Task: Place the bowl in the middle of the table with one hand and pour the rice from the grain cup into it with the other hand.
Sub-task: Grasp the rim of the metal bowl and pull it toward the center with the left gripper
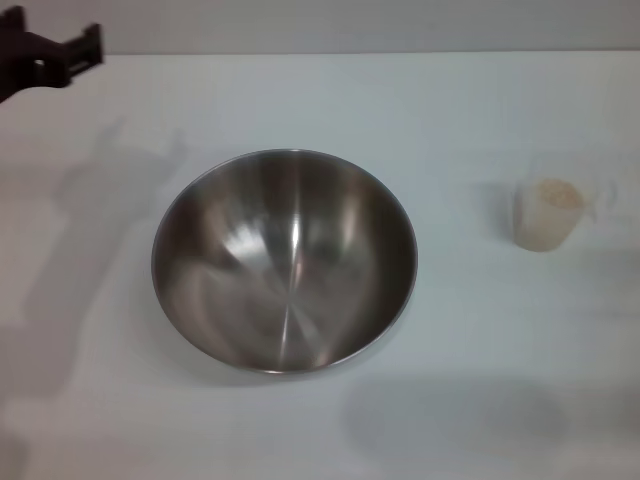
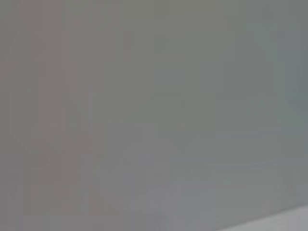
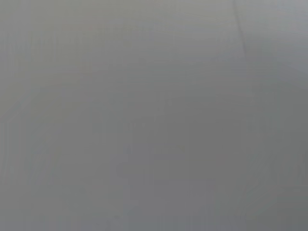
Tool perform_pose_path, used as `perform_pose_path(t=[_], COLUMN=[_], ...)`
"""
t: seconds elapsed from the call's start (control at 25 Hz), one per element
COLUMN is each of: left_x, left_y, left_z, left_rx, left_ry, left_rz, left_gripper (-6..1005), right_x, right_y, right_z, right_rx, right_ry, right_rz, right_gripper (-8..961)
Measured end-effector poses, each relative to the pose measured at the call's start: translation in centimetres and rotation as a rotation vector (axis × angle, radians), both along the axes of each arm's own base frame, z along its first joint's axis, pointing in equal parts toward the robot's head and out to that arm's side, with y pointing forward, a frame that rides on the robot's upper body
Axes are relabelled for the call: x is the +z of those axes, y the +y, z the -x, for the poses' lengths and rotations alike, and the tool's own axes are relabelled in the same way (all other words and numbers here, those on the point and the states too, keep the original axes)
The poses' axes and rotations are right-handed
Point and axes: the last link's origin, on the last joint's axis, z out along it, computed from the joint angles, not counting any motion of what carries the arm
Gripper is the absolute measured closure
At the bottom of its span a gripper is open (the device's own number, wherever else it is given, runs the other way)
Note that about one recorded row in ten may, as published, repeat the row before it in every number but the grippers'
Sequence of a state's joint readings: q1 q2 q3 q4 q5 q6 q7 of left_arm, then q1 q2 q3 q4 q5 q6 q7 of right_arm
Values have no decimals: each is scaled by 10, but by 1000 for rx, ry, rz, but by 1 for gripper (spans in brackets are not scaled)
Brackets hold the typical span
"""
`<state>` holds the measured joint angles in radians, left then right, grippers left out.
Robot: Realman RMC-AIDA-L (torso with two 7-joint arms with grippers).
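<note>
- Bowl (image 1: 284, 260) sits upright mid-table (image 1: 480, 400), a bit toward the left edge, and you see nothing in it.
- Cup (image 1: 546, 214) stands upright near the right edge, well apart from the bowl, with rice (image 1: 556, 195) inside.
- Left gripper (image 1: 60, 55) is at the far left corner; its fingers are open.
- Right gripper is out of sight.

Bowl (image 1: 285, 262) shiny brushed steel; grain cup (image 1: 546, 214) translucent plastic; table (image 1: 470, 360) matte.
</note>
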<state>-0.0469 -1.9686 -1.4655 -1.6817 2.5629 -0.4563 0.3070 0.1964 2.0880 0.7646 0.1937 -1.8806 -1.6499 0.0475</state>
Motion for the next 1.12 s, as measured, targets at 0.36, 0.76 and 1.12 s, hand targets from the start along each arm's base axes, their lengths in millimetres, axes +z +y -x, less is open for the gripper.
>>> perform_pose_path(t=[0.36, 0.76, 1.12], left_x=[-1, -18, -32], left_y=[-16, -30, -31], left_z=[-32, -8, 9], left_rx=[4, 41, 73], left_ry=[17, -69, -71], left_rz=[302, 485, 510], left_gripper=[178, 176, 176], right_x=[-1, -2, -2], right_y=[2, 0, -1], right_z=[-1, -2, -3], right_rx=[-6, -13, -18], right_ry=[3, 4, 4], right_rz=[10, 12, 12], right_gripper=[127, 127, 127])
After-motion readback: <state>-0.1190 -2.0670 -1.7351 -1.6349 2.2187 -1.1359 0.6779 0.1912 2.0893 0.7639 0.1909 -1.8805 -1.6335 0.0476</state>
